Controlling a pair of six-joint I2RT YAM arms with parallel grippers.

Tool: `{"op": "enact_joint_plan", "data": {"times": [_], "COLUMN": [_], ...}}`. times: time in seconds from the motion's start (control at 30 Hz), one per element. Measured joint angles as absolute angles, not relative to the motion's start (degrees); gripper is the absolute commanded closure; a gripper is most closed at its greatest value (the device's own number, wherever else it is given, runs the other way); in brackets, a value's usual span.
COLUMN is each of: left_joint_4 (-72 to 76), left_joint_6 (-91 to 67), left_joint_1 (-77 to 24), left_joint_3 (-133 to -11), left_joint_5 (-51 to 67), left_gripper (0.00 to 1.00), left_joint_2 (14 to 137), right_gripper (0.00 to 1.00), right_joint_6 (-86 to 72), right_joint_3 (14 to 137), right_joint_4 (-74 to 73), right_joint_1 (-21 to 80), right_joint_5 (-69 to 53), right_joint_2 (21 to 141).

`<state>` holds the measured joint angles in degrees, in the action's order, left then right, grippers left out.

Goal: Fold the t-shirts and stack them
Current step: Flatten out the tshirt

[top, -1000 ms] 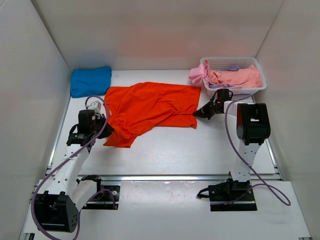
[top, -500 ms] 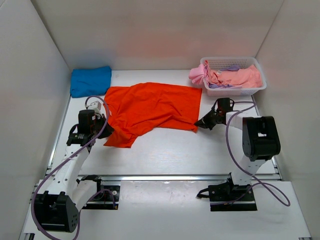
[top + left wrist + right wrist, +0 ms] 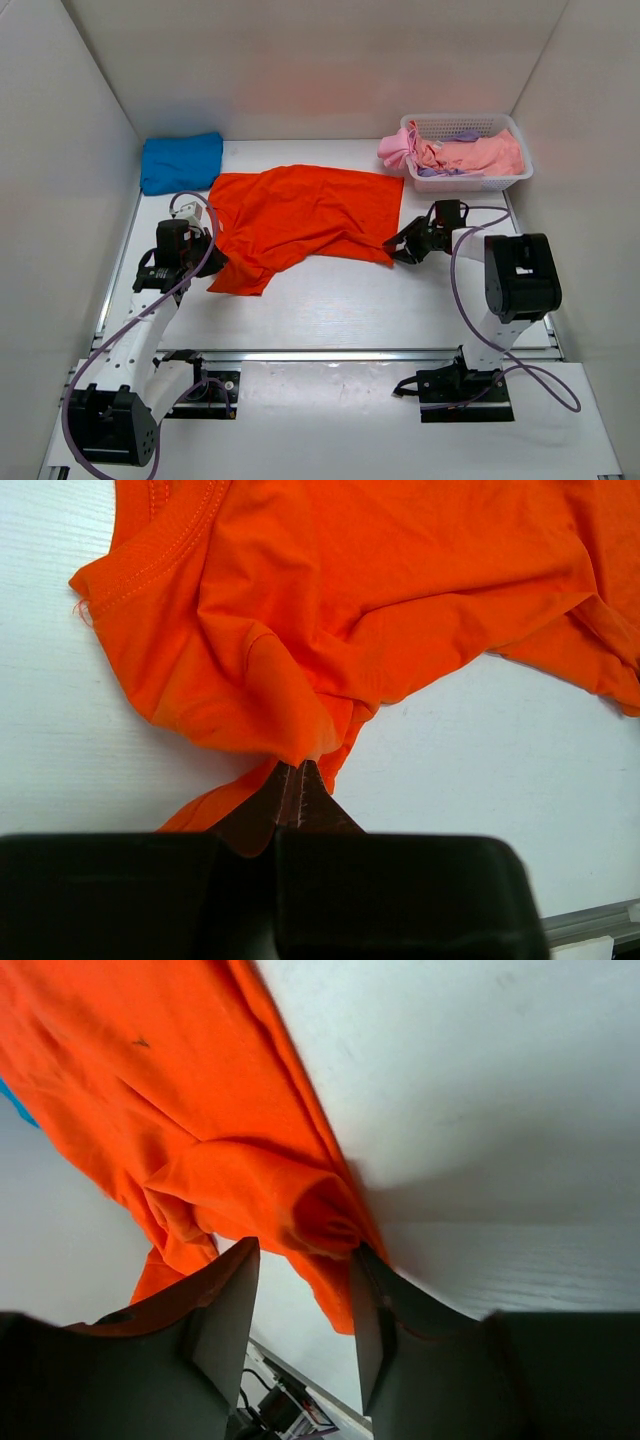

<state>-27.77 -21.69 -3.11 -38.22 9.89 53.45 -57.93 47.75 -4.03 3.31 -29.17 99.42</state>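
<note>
An orange-red t-shirt [image 3: 300, 212] lies spread and wrinkled across the middle of the table. My left gripper [image 3: 212, 260] is at its near-left corner, shut on a pinched fold of the orange cloth [image 3: 300, 720]; the fingertips [image 3: 298, 767] meet tightly. My right gripper [image 3: 397, 249] sits at the shirt's near-right corner with its jaws apart. A loose bunch of orange cloth [image 3: 310, 1205] lies between them and touches the right finger [image 3: 372, 1300]. A folded blue t-shirt [image 3: 182, 162] rests at the back left. Pink and lilac t-shirts [image 3: 470, 155] are heaped in the basket.
A white lattice basket [image 3: 450, 124] stands at the back right, close behind my right arm. White walls enclose the table on three sides. A metal rail [image 3: 350, 354] runs along the near edge in front of the arm bases.
My right gripper has opened and let go of the shirt's right corner, after drawing it slightly nearer. The left gripper has kept its grip and place.
</note>
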Motion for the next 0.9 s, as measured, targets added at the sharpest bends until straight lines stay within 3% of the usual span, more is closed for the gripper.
{"op": "enact_joint_plan", "data": {"times": [0.13, 0.27, 0.43, 0.47, 0.73, 0.9], "left_joint_4": [-27.8, -27.7, -27.7, -27.7, -27.9, -28.2], "left_joint_6": [-21.7, -21.7, -21.7, -21.7, -22.1, -22.7], "left_joint_1": [-3.1, -3.1, -3.1, -3.1, -2.7, -2.6], "left_joint_3": [-38.2, -38.2, -38.2, -38.2, -38.9, -49.1], "left_joint_5": [9.9, 9.9, 9.9, 9.9, 10.0, 10.0], "left_gripper": [1.00, 1.00, 1.00, 1.00, 1.00, 1.00], "left_joint_2": [53.5, 53.5, 53.5, 53.5, 54.0, 60.3], "right_gripper": [0.54, 0.57, 0.86, 1.00, 1.00, 1.00], "right_joint_6": [-57.6, -57.6, -56.8, -56.7, -52.0, -44.6], "right_joint_3": [50.3, 51.6, 53.9, 54.3, 57.6, 63.3], "right_joint_4": [-4.0, -3.3, -3.0, -3.0, -7.2, -17.4], "right_joint_1": [3.3, 3.0, 2.5, 2.5, 1.8, 2.3], "right_joint_5": [-29.3, -29.7, -30.1, -30.0, -28.7, -25.0], "right_joint_2": [101.1, 102.6, 105.5, 106.0, 106.2, 98.8]}}
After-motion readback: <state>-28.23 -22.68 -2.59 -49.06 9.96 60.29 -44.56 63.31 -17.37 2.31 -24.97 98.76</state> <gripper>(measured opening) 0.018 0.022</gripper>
